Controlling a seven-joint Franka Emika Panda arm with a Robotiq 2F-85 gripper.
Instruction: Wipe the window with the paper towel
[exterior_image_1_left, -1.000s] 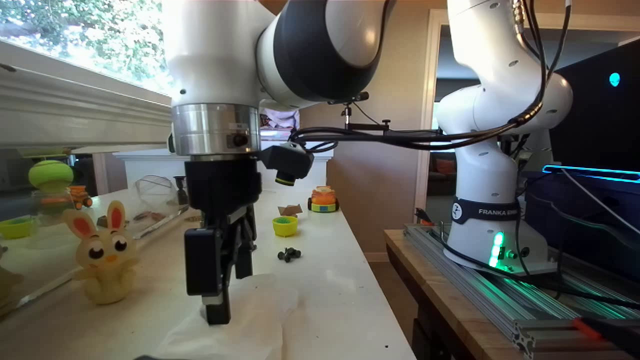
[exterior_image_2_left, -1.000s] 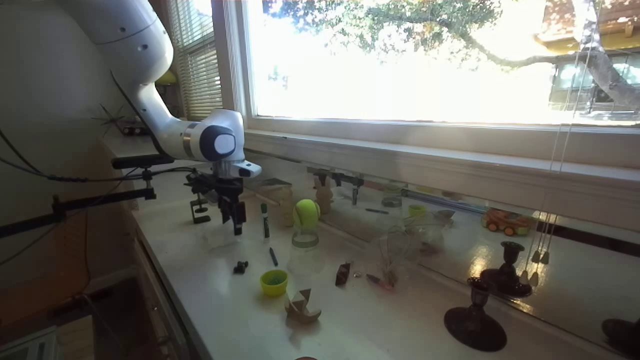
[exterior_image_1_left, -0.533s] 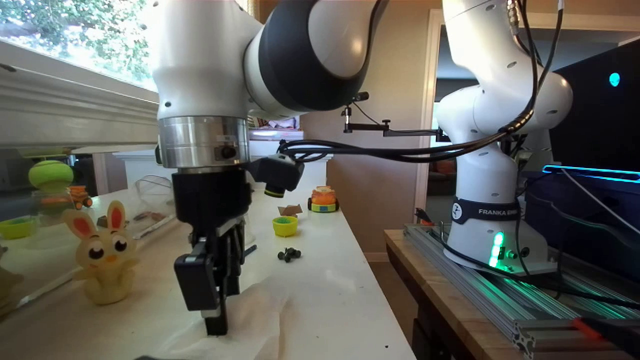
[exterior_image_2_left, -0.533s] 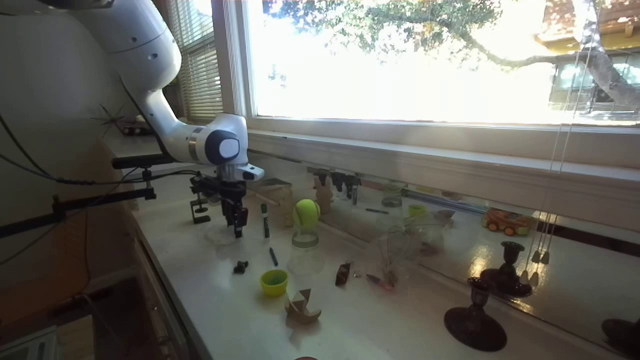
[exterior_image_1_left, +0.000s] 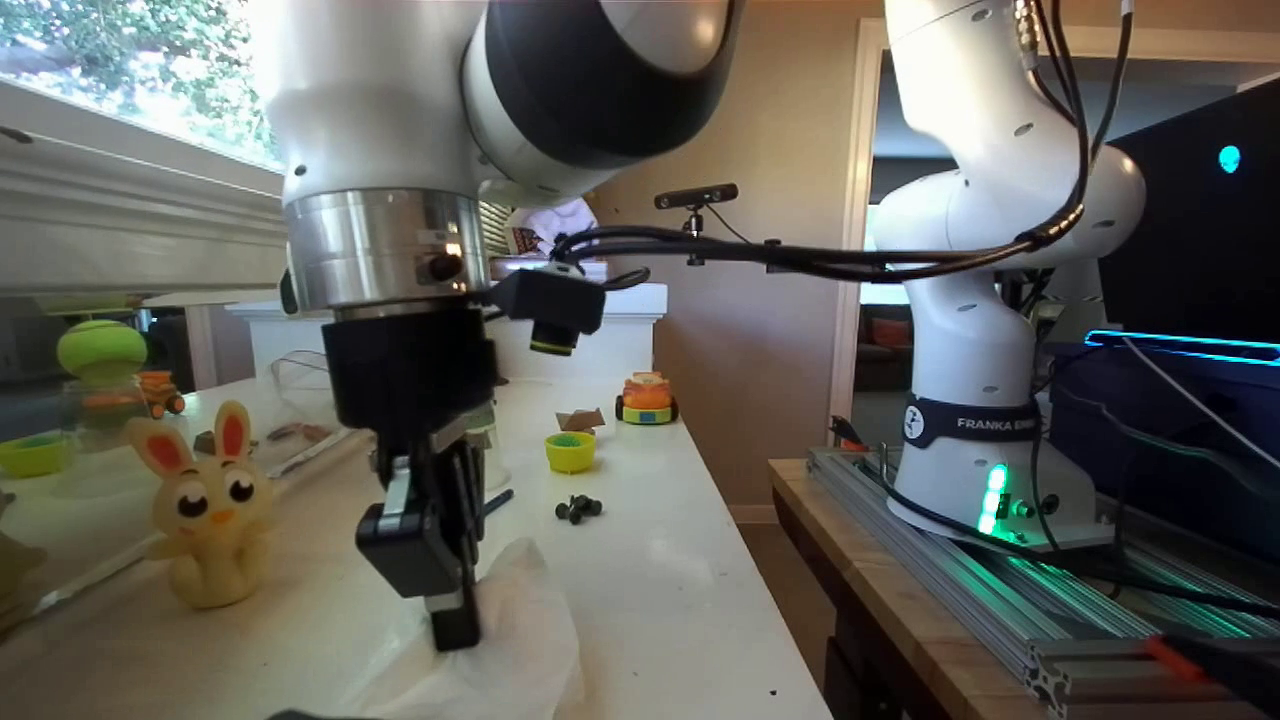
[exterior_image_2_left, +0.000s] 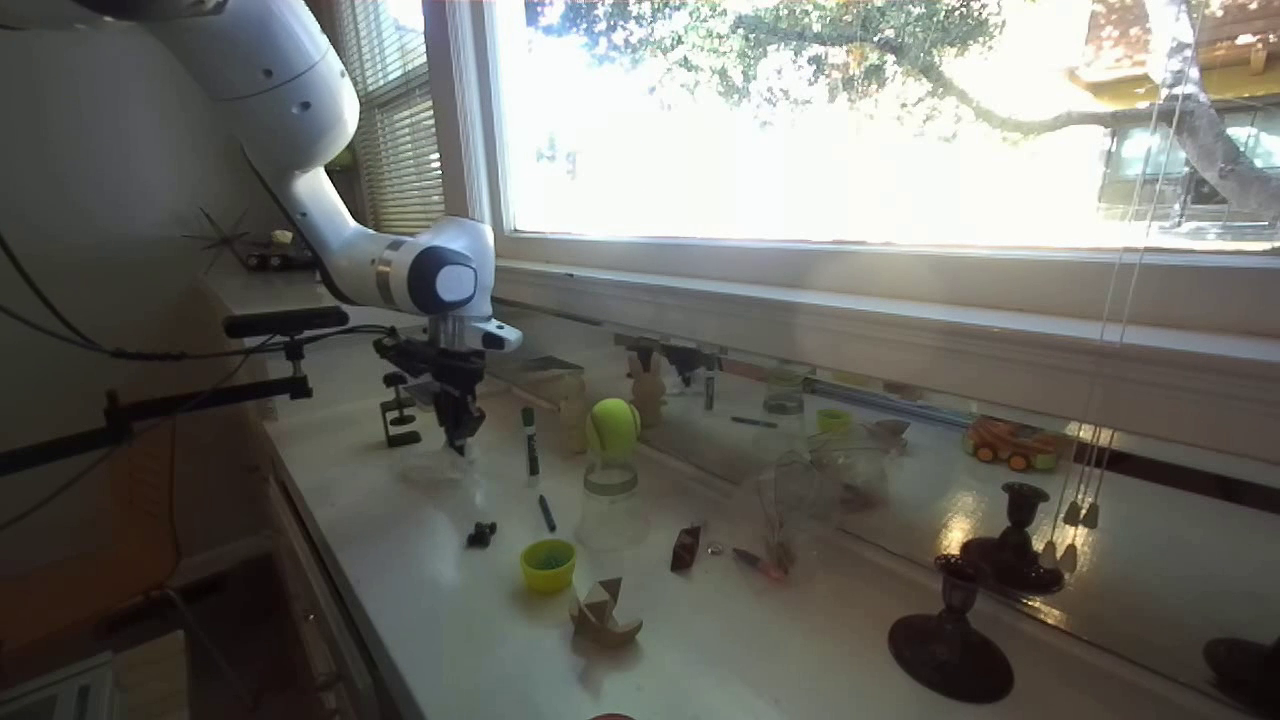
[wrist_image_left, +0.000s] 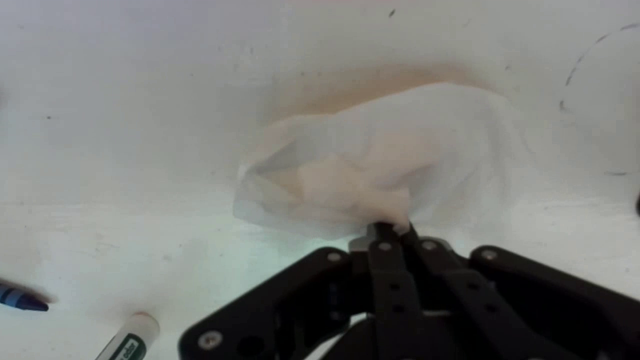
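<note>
The white, wrinkled paper towel (wrist_image_left: 450, 130) is pinched at one edge by my gripper (wrist_image_left: 398, 229), whose fingers are shut on it in the wrist view. A fold of the sheet pokes out between the fingertips, and the rest spreads over the white counter with a shadow along its far edge. In an exterior view the towel (exterior_image_1_left: 525, 650) rises in a peak beside the gripper (exterior_image_1_left: 462, 615). The window (exterior_image_2_left: 800, 170), bright with foliage behind the glass, stands above the counter; part of the same window (exterior_image_1_left: 130, 70) shows at the upper left.
A rabbit toy (exterior_image_1_left: 212, 510) stands near the gripper. A green-capped marker (exterior_image_2_left: 530, 445), a tennis ball (exterior_image_2_left: 612, 428) on a glass jar, a yellow-green cup (exterior_image_2_left: 548, 568) and a dark candle holder (exterior_image_2_left: 950, 640) are on the counter. A blue crayon (wrist_image_left: 22, 299) lies near the marker.
My gripper went down to the counter, shut on the paper towel and has come up slightly. The towel has bunched and lifted at the fingers.
</note>
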